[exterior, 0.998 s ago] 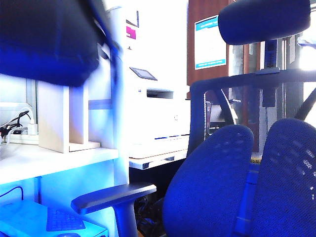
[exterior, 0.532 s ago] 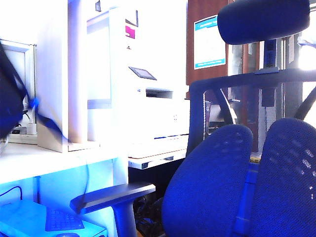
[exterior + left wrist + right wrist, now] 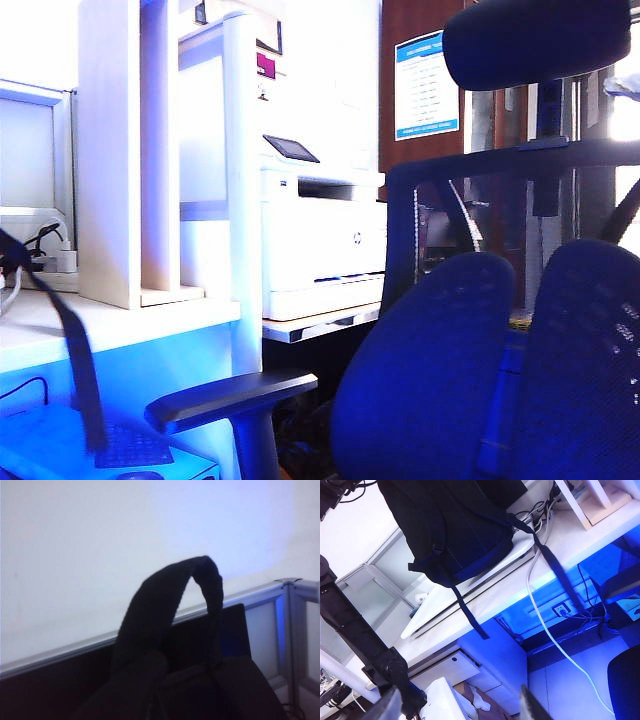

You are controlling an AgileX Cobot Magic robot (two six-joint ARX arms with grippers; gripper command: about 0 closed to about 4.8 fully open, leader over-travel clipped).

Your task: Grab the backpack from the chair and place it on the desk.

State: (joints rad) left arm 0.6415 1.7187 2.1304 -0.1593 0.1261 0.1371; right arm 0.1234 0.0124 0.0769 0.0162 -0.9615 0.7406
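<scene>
The dark backpack (image 3: 455, 525) hangs over the white desk (image 3: 485, 605) in the right wrist view, its straps dangling past the desk's edge. Whether its bottom touches the pale slab under it cannot be told. The exterior view catches only one dangling strap (image 3: 75, 350) at the far left, in front of the desk (image 3: 110, 320). In the left wrist view the backpack's top loop (image 3: 200, 570) arches up, and dark fabric hides my left gripper's shut jaws. My right gripper (image 3: 460, 709) is open and empty, well away from the desk. The chair (image 3: 430, 370) stands at the right with no backpack on it.
A white printer (image 3: 320, 240) and a tall light-wood shelf unit (image 3: 110, 160) stand on and beside the desk. The chair's armrest (image 3: 230, 395) juts out at the lower centre, its headrest (image 3: 535, 40) at the top right. Cables (image 3: 545, 625) hang off the desk. A black arm link (image 3: 355, 630) crosses the right wrist view.
The backpack has swung from the exterior view's upper left out past its left edge; only one strap still shows. The chair and the right arm have stayed put.
</scene>
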